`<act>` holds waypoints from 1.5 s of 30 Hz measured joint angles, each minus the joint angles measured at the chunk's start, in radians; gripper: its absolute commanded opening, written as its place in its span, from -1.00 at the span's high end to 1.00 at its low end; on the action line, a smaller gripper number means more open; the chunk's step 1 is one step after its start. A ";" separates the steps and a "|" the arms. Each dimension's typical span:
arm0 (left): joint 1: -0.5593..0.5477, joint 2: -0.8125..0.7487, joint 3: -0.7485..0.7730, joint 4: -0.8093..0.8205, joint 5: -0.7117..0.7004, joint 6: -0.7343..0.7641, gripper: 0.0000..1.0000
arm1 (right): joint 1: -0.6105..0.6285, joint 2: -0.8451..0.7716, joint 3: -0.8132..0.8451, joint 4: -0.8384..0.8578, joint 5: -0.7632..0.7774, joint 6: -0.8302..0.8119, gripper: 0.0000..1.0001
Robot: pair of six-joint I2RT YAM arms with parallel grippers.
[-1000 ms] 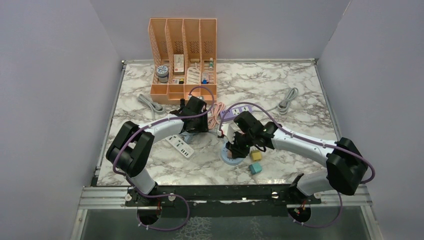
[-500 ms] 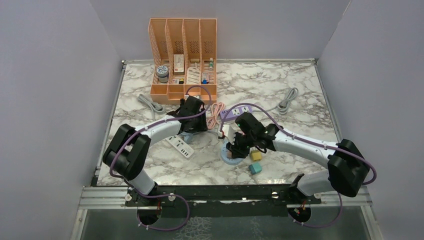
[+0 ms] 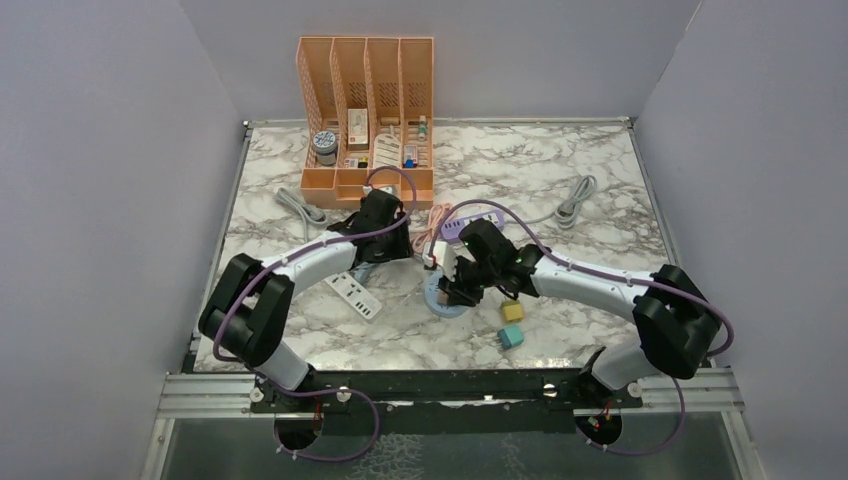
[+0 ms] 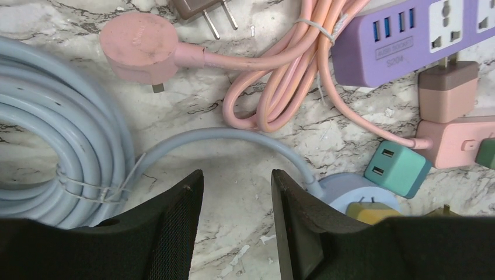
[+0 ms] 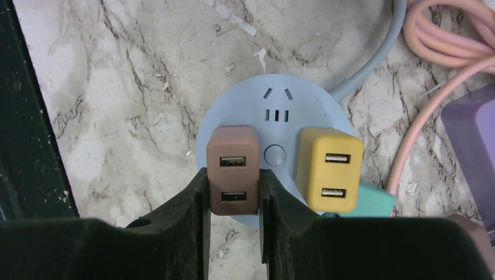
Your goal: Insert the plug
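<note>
Plug clamped in right claw, long axis pointing back to wrist, resting on round socket. Left claw half open, empty.

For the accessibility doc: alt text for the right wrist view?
The right gripper grips a brown two-port USB charger at a round pale-blue socket hub, beside a yellow charger on it. Marble table beneath, pink cord at upper right.

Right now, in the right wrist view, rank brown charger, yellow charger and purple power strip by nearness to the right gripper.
1. The brown charger, held in the right gripper.
2. The yellow charger, beside it on the blue socket.
3. The purple power strip, at the view's right edge.
</note>
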 measured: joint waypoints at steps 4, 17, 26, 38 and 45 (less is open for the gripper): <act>0.005 -0.041 -0.009 0.013 0.000 0.000 0.03 | 0.002 0.011 0.002 0.025 0.001 -0.010 0.98; 0.042 -0.293 -0.080 -0.032 -0.257 -0.106 0.03 | 0.013 0.128 0.137 -0.040 0.053 -0.023 0.98; 0.053 -0.432 -0.104 -0.089 -0.454 -0.145 0.00 | 0.024 0.219 0.266 -0.176 0.090 -0.017 0.98; 0.058 -0.485 -0.104 -0.110 -0.481 -0.103 -0.28 | 0.022 0.213 0.313 -0.215 0.079 0.010 0.29; 0.066 -0.507 -0.100 -0.118 -0.457 -0.043 -0.42 | 0.015 0.074 0.267 -0.235 0.092 0.152 -0.22</act>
